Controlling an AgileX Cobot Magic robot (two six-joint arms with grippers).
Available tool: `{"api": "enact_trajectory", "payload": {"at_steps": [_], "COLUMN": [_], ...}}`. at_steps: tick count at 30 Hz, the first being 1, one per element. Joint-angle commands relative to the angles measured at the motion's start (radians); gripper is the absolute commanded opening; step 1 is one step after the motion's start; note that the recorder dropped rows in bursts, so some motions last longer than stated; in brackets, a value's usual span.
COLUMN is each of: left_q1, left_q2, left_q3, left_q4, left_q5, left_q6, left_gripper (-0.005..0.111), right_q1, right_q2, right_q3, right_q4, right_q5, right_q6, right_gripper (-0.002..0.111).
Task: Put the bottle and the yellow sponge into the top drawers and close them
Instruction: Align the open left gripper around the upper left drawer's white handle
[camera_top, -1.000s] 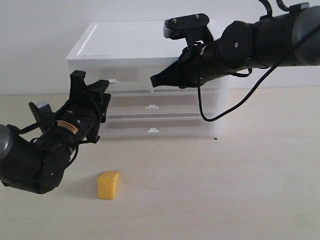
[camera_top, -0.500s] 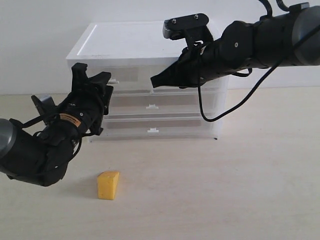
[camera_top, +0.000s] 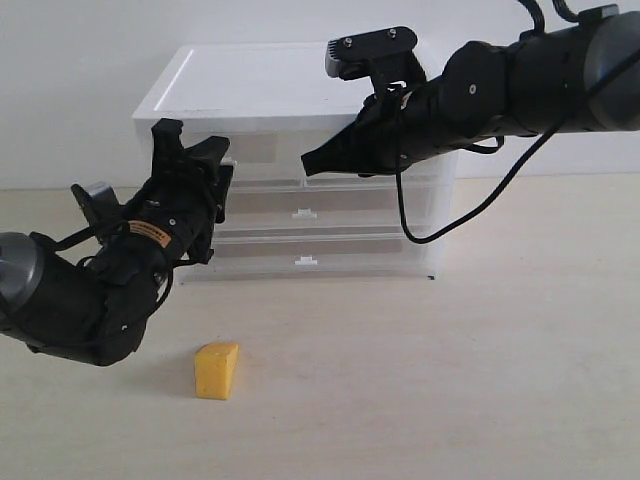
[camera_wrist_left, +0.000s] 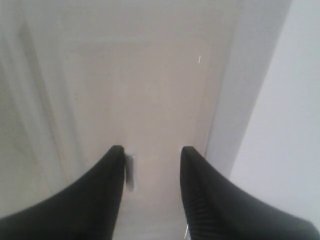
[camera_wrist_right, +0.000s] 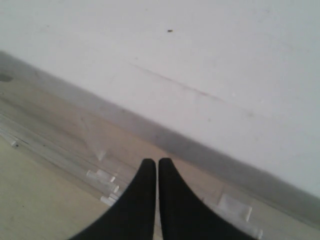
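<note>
The left gripper (camera_top: 192, 142), jaws apart, hovers at the tab handle (camera_top: 228, 161) on the left of the two top drawers (camera_top: 255, 150). A skewed reach could slip off that small tab or shove the cabinet (camera_top: 270, 80) backward. The right gripper (camera_top: 310, 161), jaws together, crowds the seam between the drawers. The yellow sponge (camera_top: 217, 370) lies on open tabletop (camera_top: 480, 350), well apart from both. The bottle is not in view.

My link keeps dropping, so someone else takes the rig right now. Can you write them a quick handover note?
Top drawers: both look shut.
Left gripper: open, empty, beside the left one's tab handle.
Right gripper: shut, empty, tips at the right one's front.
Yellow sponge: on the table, in front of the cabinet.
Bottle: in no view; perhaps already stowed.
Left to do: stow the sponge, confirm the bottle, shut the drawers.
</note>
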Motion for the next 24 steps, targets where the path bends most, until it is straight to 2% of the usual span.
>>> {"api": "enact_trajectory", "payload": {"at_steps": [1, 6, 10, 24], "left_q1": [-0.006, -0.006, -0.006, 0.035], "left_q2": [0.016, 0.076, 0.074, 0.035], "left_q3": [-0.015, -0.044, -0.061, -0.032], "left_q4": [-0.022, -0.019, -0.017, 0.005], "left_q5": [-0.017, -0.017, -0.017, -0.017], "left_q6": [0.006, -0.019, 0.028, 0.023], "left_gripper": [0.035, 0.035, 0.028, 0.028], "right_q1": [-0.003, -0.003, -0.003, -0.003], "right_q2": [0.001, 0.001, 0.001, 0.001], "right_q3": [-0.009, -0.009, -0.009, -0.009], "right_q4": [-0.004, -0.004, -0.004, -0.004], "right_q5": [-0.010, -0.002, -0.003, 0.004], "right_q6": [-0.009, -0.018, -0.033, -0.044], "right_gripper": [0.000, 0.000, 0.000, 0.000]}}
